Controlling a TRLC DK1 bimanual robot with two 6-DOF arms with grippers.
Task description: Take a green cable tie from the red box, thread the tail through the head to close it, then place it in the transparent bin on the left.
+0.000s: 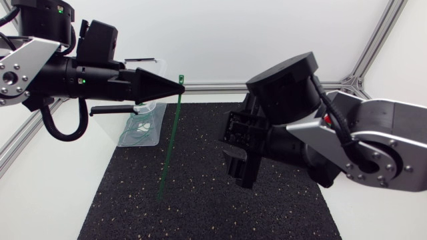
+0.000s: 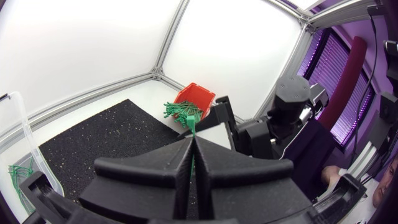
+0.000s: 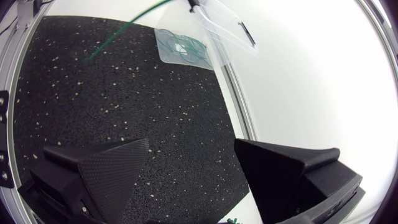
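Surface: white table [image 1: 40,193] carrying one black speckled mat [image 1: 200,200]. Left gripper [image 1: 179,84]: fingers pressed together, pinching one green cable tie [image 1: 170,143] near its head, with the tail hanging below them. Right gripper [image 3: 191,146]: fingers spread above the mat. One transparent bin [image 1: 157,113] beside the left fingers holds green ties. One red box [image 2: 200,94] ahead of them holds more.

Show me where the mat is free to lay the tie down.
Bare mat lies between the hanging tie and the right gripper, and along its near edge. Crowded: around the bin and the left gripper, and the mat's right side under the right arm.
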